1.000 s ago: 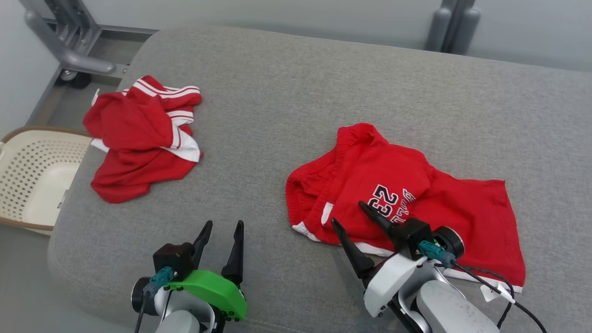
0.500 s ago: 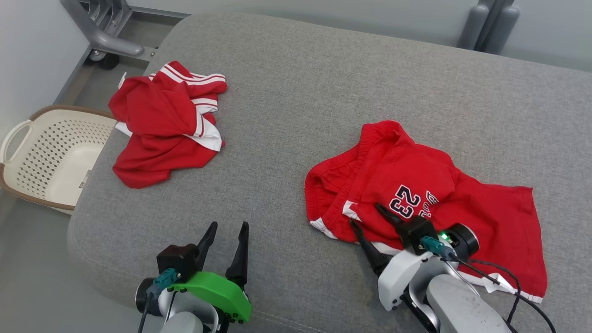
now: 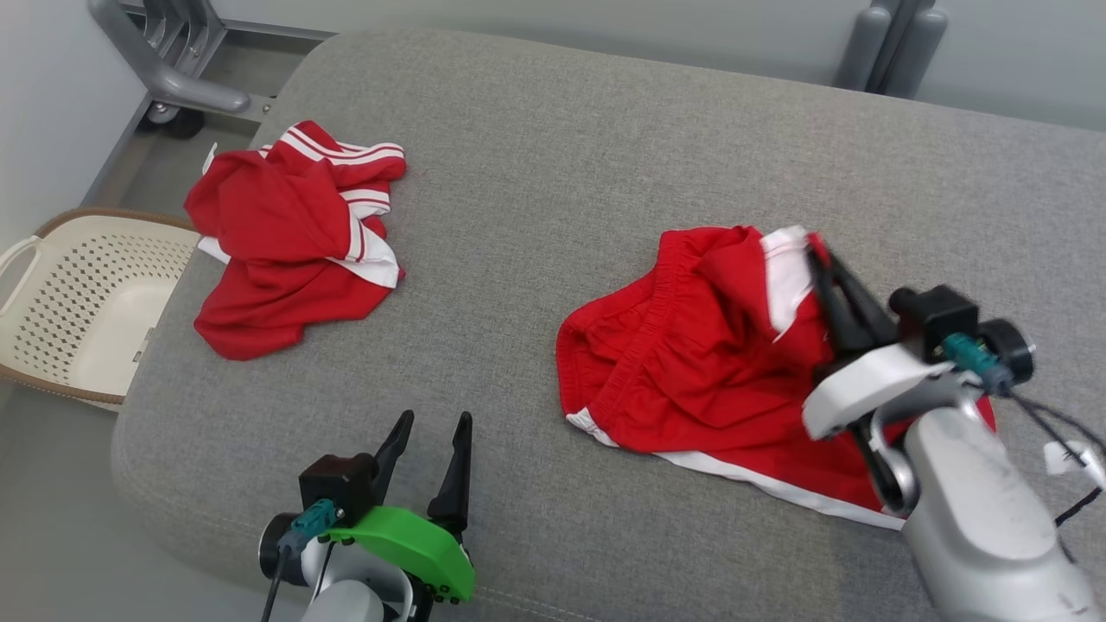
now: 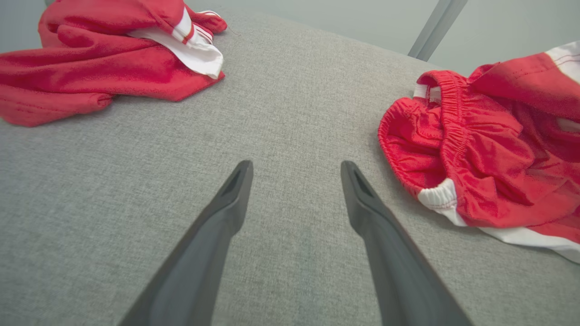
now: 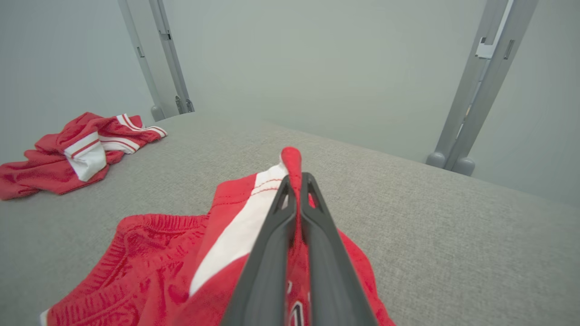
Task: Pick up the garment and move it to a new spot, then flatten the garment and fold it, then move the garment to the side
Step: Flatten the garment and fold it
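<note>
The right arm comes in from the near right corner of the grey cushion (image 3: 562, 173). Its pale forearm climbs steeply and the wrist is cocked, so the two dark fingers slant up and away toward the far edge. The right gripper (image 3: 821, 255) is pinched tight on a fold of the red shorts (image 3: 691, 371). In the right wrist view the fingers (image 5: 276, 235) lie pressed together, with a sliver of red cloth and a white hem strip poking out past the tips. That pinched fold stands raised above the rest of the shorts. The rest lies bunched on the right half of the cushion, nearer the front edge, with the elastic waistband toward the middle.

The left arm sits low at the near edge, left of centre. The left gripper (image 3: 435, 423) points straight out across the cushion, fingers spread wide with only bare fabric between them, well short of the shorts.

A second red garment with white stripes (image 3: 276, 250) lies crumpled by the far left corner. A cream perforated basket (image 3: 86, 276) stands on the floor just beyond the left edge.
</note>
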